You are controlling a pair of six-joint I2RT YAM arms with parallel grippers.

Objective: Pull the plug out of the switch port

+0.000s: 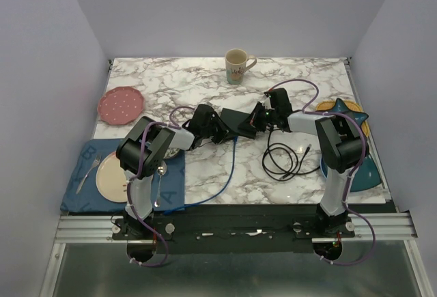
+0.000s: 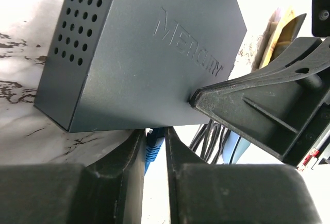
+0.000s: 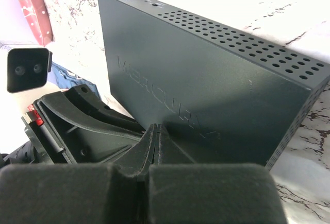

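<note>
The left gripper (image 2: 154, 133) has closed narrowly on the blue plug (image 2: 152, 152) at the switch (image 2: 149, 54) edge (only its own wrist view shows this). The right gripper (image 3: 156, 129), fully closed, touches the switch's top face. From above, the switch lies mid-table (image 1: 171, 82), and the blue cable (image 1: 229, 174) trails toward the near edge.

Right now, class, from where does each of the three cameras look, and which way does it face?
Top external: above, behind the bases, facing down over the table; both arms show.
Left wrist: on the left arm, facing the switch; left tool clasps the blue plug.
Right wrist: on the right arm, facing the switch's top; right tool shut.
Shared: both wrists see the switch.
</note>
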